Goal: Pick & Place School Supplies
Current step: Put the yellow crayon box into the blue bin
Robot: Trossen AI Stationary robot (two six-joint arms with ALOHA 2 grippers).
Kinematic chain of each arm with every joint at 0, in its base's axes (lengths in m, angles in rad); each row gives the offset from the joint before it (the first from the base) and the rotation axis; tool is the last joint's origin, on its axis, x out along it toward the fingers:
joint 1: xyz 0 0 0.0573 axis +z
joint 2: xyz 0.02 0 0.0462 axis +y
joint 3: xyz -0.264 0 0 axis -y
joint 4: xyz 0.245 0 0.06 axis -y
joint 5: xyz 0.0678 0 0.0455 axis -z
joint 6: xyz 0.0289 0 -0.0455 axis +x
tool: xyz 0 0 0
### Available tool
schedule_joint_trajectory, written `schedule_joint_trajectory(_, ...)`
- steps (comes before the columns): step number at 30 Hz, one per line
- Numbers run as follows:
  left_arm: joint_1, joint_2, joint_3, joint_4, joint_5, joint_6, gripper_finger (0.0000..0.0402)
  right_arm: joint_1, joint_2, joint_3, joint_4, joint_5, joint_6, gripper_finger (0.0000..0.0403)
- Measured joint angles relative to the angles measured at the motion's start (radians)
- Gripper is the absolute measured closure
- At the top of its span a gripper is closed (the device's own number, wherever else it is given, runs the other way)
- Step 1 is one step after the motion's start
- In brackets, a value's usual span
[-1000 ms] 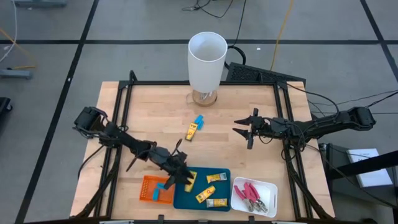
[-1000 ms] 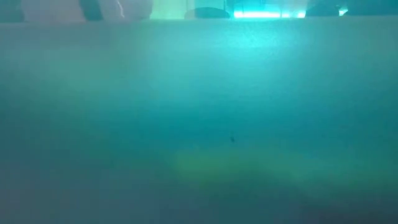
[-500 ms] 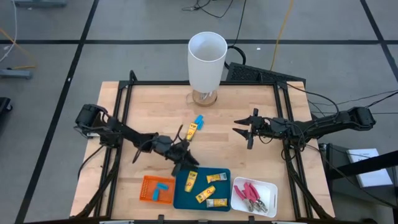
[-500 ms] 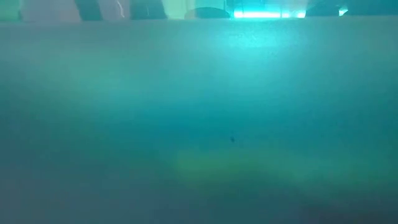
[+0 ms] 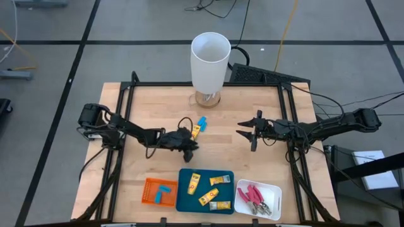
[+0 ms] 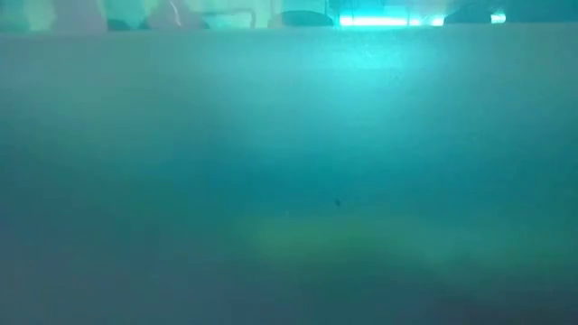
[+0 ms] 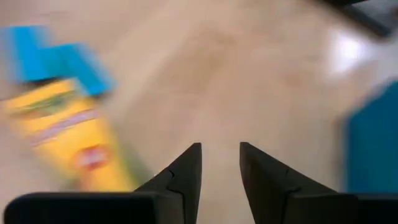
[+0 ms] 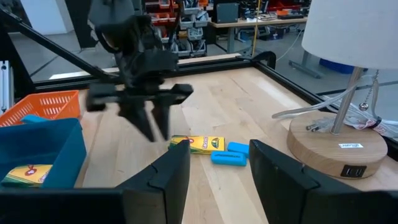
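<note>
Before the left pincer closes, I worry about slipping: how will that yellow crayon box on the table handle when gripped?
The yellow crayon box lies flat with squared edges, so it probably won't roll. It looks like thin printed card, likely light and a bit crushable. Touching the blue block, it may nudge that when the left pincer lifts it.

left tool [image 5: 187, 142]: narrow gap, empty | right tool [image 5: 248, 133]: parted, empty

Yellow box [image 5: 195, 131], light-blue block [image 5: 202, 121], teal tray [image 5: 184, 200], orange tray [image 5: 149, 186], pink-handled scissors [image 5: 254, 194].
</note>
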Motion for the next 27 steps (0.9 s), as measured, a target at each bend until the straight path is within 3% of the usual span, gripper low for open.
schedule_joint_trajectory(6, -0.005, 0.001, 0.032, -0.171, -0.193, 0.039, 0.0291, 0.0, 0.0, 0.0, 0.001, 0.001, -0.001, 0.0248)
schedule_joint_trajectory(11, -0.023, 0.001, 0.179, -0.475, -0.294, 0.118, 0.0265, -0.001, 0.0, 0.0, 0.002, 0.001, -0.016, 0.0248)
schedule_joint_trajectory(14, -0.027, 0.001, 0.258, -0.608, -0.303, 0.13, 0.0225, -0.002, 0.0, 0.0, 0.002, 0.001, -0.016, 0.0248)
schedule_joint_trajectory(20, -0.015, 0.001, 0.292, -0.632, -0.314, -0.016, 0.0135, -0.002, 0.0, 0.0, -0.001, 0.001, -0.019, 0.0248)
schedule_joint_trajectory(23, 0.017, 0.001, 0.292, -0.68, -0.321, -0.135, 0.0118, -0.002, 0.0, 0.0, -0.002, 0.001, -0.019, 0.0248)
schedule_joint_trajectory(27, 0.049, 0.001, 0.291, -0.725, -0.319, -0.186, 0.0115, -0.002, 0.0, 0.0, -0.002, 0.001, -0.019, 0.0248)
